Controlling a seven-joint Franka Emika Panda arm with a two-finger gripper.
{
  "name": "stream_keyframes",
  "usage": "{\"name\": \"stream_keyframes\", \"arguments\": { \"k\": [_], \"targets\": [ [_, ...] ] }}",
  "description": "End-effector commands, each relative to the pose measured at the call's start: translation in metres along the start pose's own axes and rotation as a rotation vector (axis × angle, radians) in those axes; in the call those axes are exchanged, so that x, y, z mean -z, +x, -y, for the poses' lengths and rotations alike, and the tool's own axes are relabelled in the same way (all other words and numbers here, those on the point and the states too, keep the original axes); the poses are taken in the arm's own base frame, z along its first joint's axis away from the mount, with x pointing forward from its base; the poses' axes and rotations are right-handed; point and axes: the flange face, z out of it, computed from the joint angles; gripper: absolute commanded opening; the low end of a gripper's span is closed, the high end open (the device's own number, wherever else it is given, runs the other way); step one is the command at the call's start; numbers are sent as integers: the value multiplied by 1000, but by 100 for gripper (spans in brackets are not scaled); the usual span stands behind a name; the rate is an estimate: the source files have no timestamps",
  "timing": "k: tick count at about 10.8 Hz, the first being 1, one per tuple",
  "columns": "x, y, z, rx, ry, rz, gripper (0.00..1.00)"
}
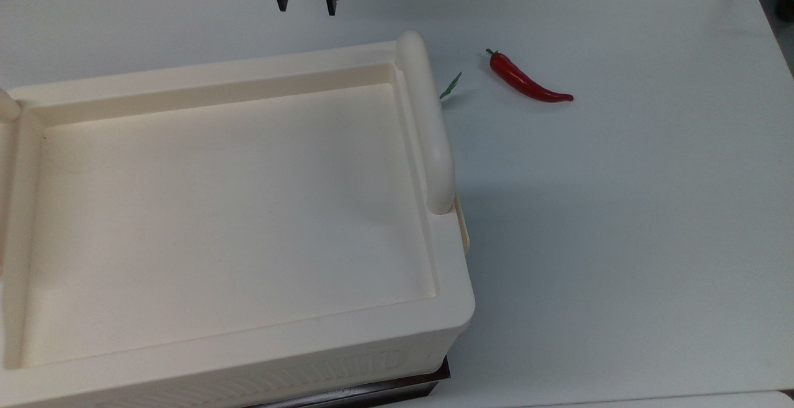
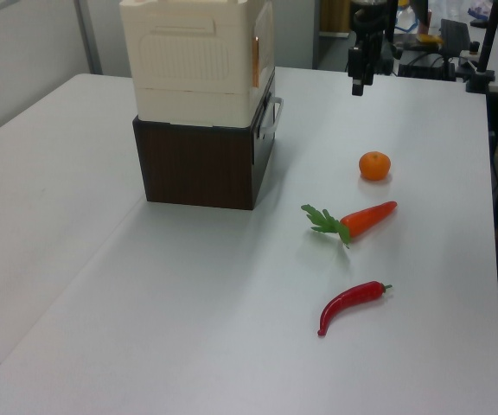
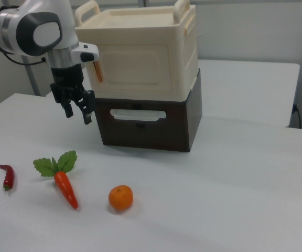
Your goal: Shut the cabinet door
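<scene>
The door [image 3: 140, 64] looks shut, flat on the front of the cabinet [image 3: 140, 31] at the top middle of the right view. The hand [image 3: 76, 108] hangs open and empty just beside it, so the job looks done.

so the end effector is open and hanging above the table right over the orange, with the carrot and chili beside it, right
Not over the orange. In the right view the open end effector hangs beside the cabinet, above the carrot's leafy end; the chili lies to the left of the carrot.
</scene>
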Motion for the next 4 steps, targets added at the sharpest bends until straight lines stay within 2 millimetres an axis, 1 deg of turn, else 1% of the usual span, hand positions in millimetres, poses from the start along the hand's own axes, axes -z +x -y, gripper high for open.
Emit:
{"name": "stream_keyframes", "arguments": {
  "k": [1, 3, 4],
  "targets": [
    [2, -10, -6, -20, -16, 6, 100],
    [4, -10, -9, -29, -13, 2, 100],
    [9, -9, -10, -32, -13, -7, 100]
  ]
}}
